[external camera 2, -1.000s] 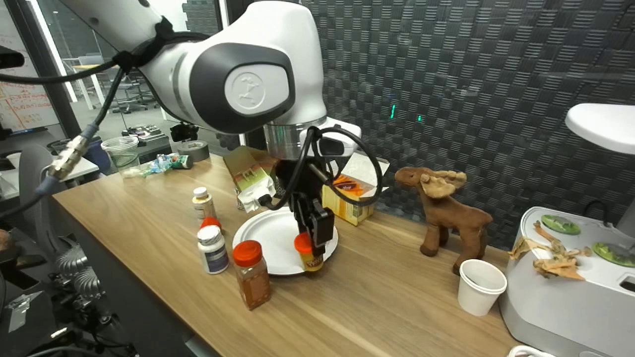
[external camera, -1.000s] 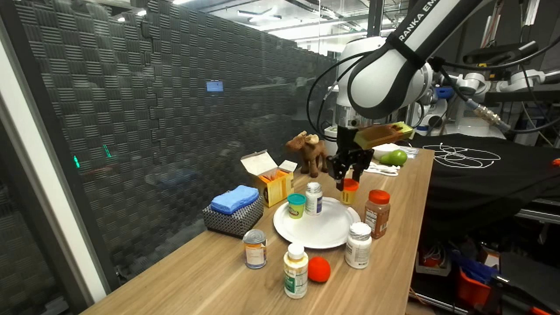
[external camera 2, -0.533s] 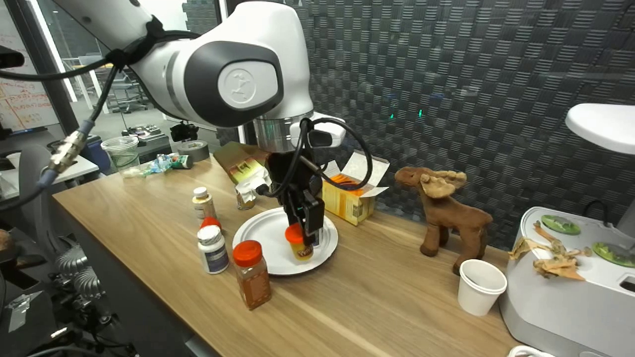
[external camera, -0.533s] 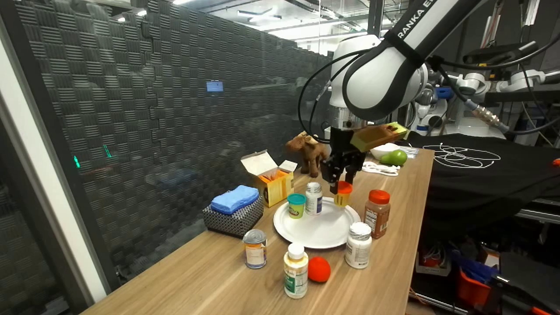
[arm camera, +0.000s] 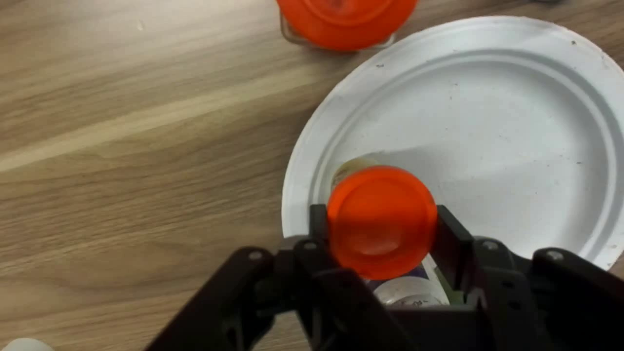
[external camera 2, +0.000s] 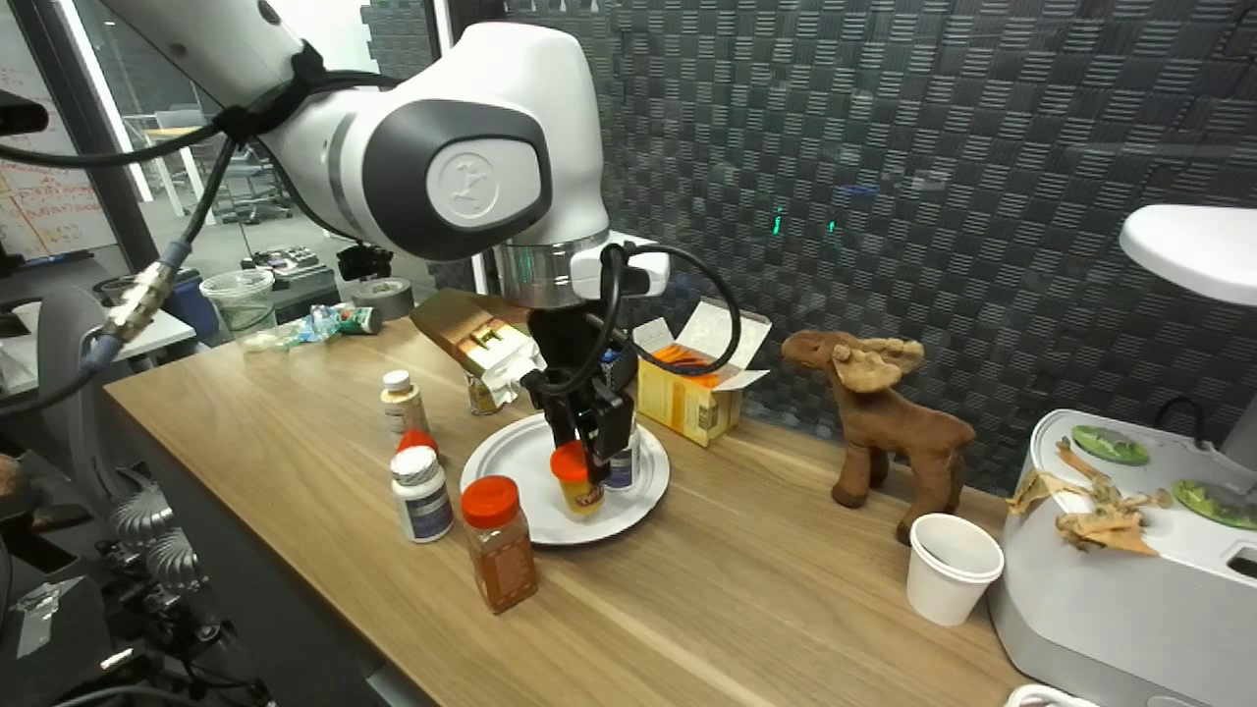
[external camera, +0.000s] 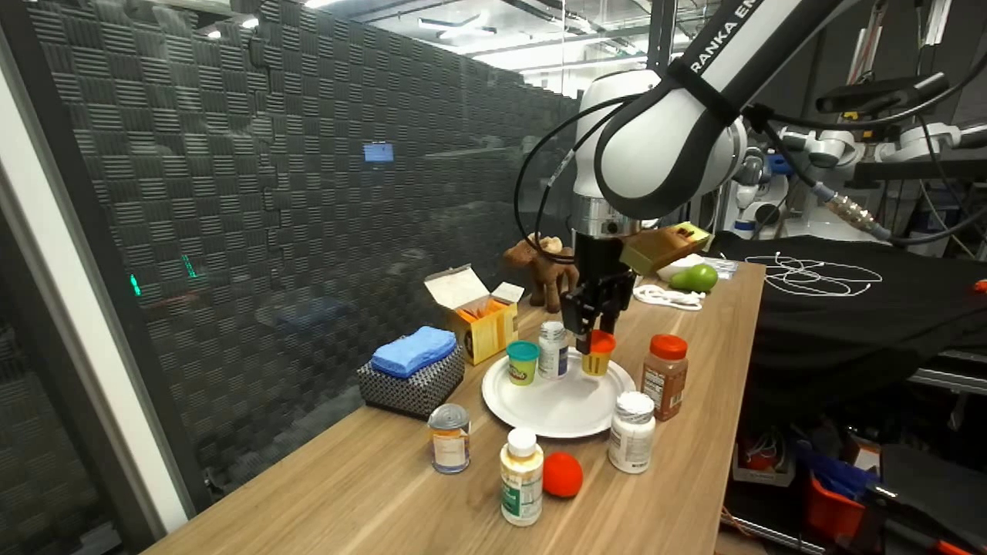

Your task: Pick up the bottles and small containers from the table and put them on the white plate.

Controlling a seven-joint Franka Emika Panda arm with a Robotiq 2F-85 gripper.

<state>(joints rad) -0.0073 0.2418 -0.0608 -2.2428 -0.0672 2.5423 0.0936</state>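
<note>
Pinched between both fingers of my gripper (arm camera: 381,219) is a small yellow tub (external camera: 595,364) with an orange lid (arm camera: 380,234). It is upright over the white plate (external camera 2: 499,491), near the rim; whether its base touches the plate I cannot tell. A white bottle (external camera: 552,361) and a teal-lidded tub (external camera: 521,368) stand on the plate, close beside it. Around the plate on the table (external camera: 370,493) are a red-capped spice jar (external camera 2: 501,555), a white bottle with a white cap (external camera: 631,441), a cream bottle (external camera: 522,486) and a silvery can (external camera: 449,445).
A red ball (external camera: 562,475) touches or nearly touches the cream bottle. Behind the plate stand an open yellow carton (external camera: 493,331), a dark box under a blue cloth (external camera: 413,351) and a toy moose (external camera 2: 889,432). Paper cups (external camera 2: 948,579) stand farther along.
My gripper has carried the orange-lidded tub from the plate's edge inward over the plate and lowered it, closer to the white bottle. The other things have stayed put.
</note>
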